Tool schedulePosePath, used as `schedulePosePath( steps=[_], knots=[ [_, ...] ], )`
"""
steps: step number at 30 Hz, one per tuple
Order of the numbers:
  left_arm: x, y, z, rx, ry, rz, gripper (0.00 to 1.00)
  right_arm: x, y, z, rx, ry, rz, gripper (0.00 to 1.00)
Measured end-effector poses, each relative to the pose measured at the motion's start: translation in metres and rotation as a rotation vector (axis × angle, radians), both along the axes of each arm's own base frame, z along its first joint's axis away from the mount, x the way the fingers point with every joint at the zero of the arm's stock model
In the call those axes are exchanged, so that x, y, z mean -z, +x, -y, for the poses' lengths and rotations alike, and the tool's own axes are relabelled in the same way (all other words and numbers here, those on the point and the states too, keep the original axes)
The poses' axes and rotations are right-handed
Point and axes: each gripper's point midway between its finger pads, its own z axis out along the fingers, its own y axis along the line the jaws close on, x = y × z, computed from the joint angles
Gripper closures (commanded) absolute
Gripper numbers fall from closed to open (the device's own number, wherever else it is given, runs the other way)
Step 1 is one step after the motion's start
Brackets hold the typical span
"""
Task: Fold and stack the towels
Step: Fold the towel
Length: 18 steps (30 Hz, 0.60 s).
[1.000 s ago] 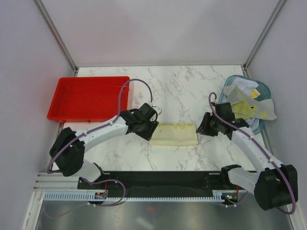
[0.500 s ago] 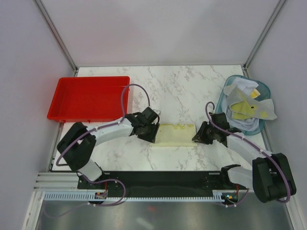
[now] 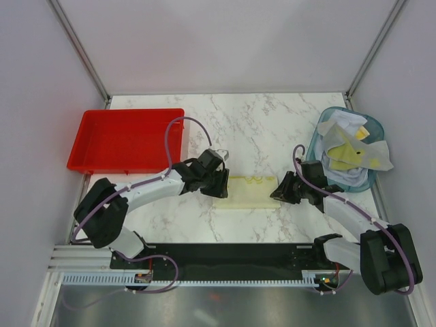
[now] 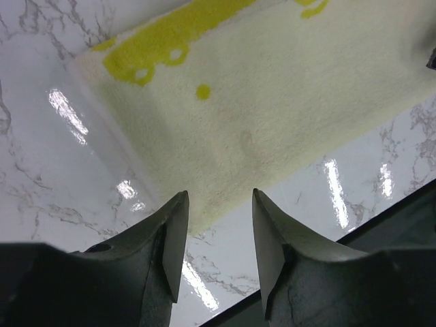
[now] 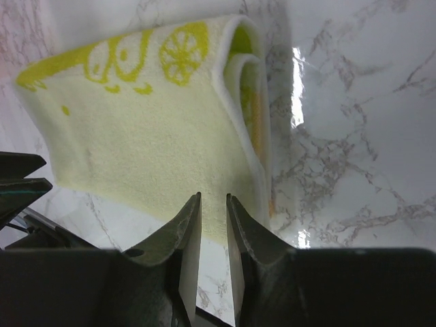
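No writing, label, brand or number can be read in any view; the folded towel bears only yellow printed shapes, one like a lemon slice, not letters

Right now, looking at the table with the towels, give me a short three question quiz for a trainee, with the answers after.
1. Multiple choice: the loose towels are piled in A) the teal basket, B) a blue bucket, C) a cardboard box.
2. True or false: the folded towel is lifted off the table.
3. Which has the wider gap between its fingers, the left gripper or the right gripper?
Key: 1 A. 2 False, it lies flat. 3 The left gripper.
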Motion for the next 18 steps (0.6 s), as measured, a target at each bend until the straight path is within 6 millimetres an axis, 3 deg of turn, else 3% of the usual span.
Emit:
schedulePosePath(
  steps=[6, 7, 8, 13, 16, 18],
  knots=[
    [0.041, -0.014, -0.014, -0.022, 0.073, -0.085, 0.5, 0.02, -0.015, 0.002, 0.007, 0.006, -0.042, 0.71],
    [0.041, -0.014, -0.014, -0.024, 0.071, -0.085, 0.47, 0.019, -0.015, 0.001, 0.005, 0.007, -0.038, 0.71],
    [0.039, -0.013, -0.013, -0.025, 0.068, -0.083, 0.34, 0.019, -0.015, 0.001, 0.0, 0.006, -0.037, 0.71],
    [0.017, -0.005, -0.016, -0.054, 0.065, -0.069, 0.29, 0.008, -0.013, 0.002, -0.028, -0.015, -0.02, 0.68],
    [-0.001, 0.011, -0.025, -0.104, 0.03, -0.034, 0.26, -0.013, -0.004, 0.001, -0.05, -0.017, 0.043, 0.64],
    [-0.003, 0.02, -0.032, -0.137, 0.02, -0.029, 0.25, -0.028, 0.002, 0.0, -0.065, -0.016, 0.086, 0.56]
  ],
)
